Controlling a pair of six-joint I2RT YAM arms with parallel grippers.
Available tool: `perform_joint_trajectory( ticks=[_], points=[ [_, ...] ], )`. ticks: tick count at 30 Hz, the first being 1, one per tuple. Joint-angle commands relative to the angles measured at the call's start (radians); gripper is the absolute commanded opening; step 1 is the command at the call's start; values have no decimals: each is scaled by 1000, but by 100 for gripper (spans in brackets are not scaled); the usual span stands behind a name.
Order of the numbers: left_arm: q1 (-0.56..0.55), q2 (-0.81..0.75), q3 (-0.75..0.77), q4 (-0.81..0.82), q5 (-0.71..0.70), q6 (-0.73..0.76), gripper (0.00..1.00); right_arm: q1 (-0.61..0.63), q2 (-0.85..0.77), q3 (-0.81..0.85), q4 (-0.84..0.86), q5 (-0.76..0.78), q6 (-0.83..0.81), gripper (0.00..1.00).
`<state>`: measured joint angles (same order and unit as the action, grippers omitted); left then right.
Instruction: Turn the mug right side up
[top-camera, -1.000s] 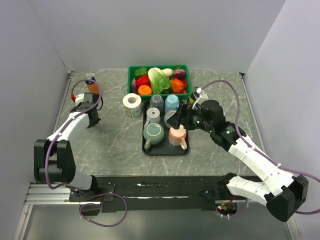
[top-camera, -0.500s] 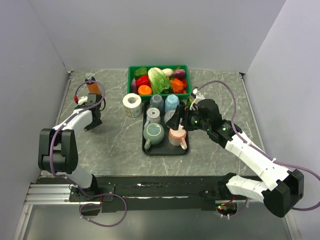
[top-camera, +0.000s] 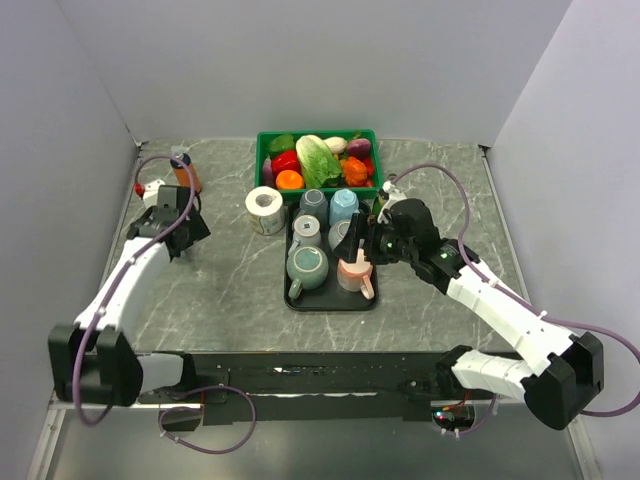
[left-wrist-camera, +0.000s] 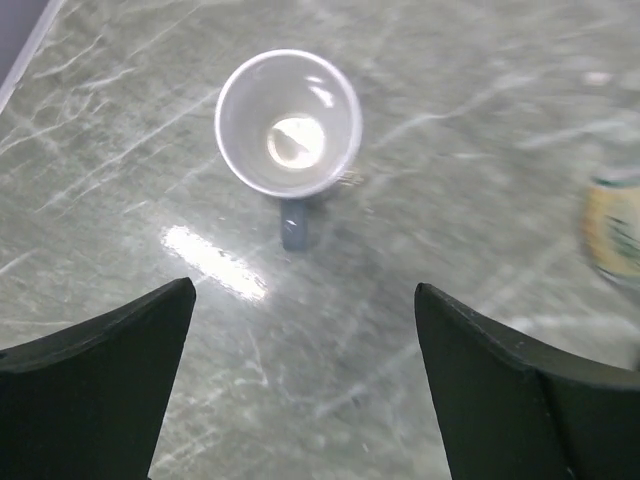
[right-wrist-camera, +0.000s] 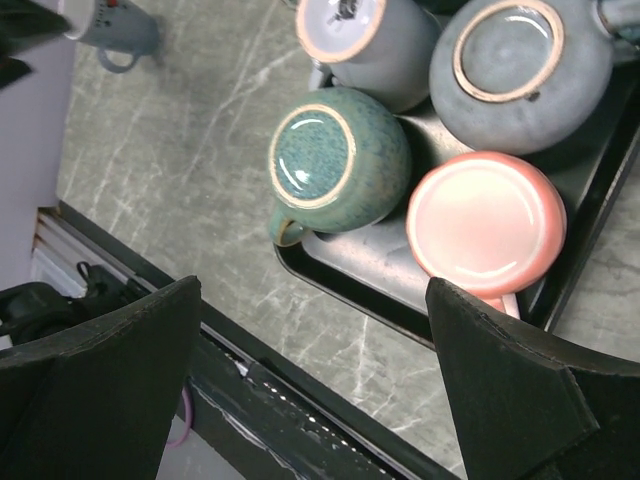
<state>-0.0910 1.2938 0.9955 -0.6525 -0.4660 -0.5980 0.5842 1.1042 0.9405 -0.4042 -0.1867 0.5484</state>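
Grey mug (left-wrist-camera: 289, 125) stands mouth-up on the stone table (left-wrist-camera: 480, 90), clear of the left claw (left-wrist-camera: 302, 292), whose fingers are spread apart. From overhead I can't make it out under that claw. The right claw (right-wrist-camera: 313, 285), also spread wide, hangs over upside-down cups (right-wrist-camera: 338, 160) on a tray (right-wrist-camera: 360, 255). A blurred yellowish thing (left-wrist-camera: 615, 230) is cut off at the edge.

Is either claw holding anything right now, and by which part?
Nothing is held. The left gripper is open above the upright grey mug; the right gripper is open over the tray.
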Motion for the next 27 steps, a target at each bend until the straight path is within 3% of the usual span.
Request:
perform_joint_trajectory(
  ticks=[1, 10, 13, 18, 21, 27],
  points=[
    [-10, -149, 8, -18, 136, 49, 96, 5, 25, 23, -5, 35, -1, 100],
    [-10, -373, -35, 188, 506, 93, 96, 218, 175, 89, -11, 231, 105, 100],
    [-9, -418, -44, 221, 590, 73, 96, 308, 259, 142, -59, 392, 201, 100],
    [-10, -475, -49, 215, 652, 67, 96, 391, 402, 268, -129, 570, 349, 100],
    [-9, -513, -51, 179, 644, 81, 96, 427, 514, 384, -255, 641, 464, 100],
    [-9, -599, -66, 126, 615, 98, 96, 453, 655, 509, -373, 650, 562, 100]
  ],
)
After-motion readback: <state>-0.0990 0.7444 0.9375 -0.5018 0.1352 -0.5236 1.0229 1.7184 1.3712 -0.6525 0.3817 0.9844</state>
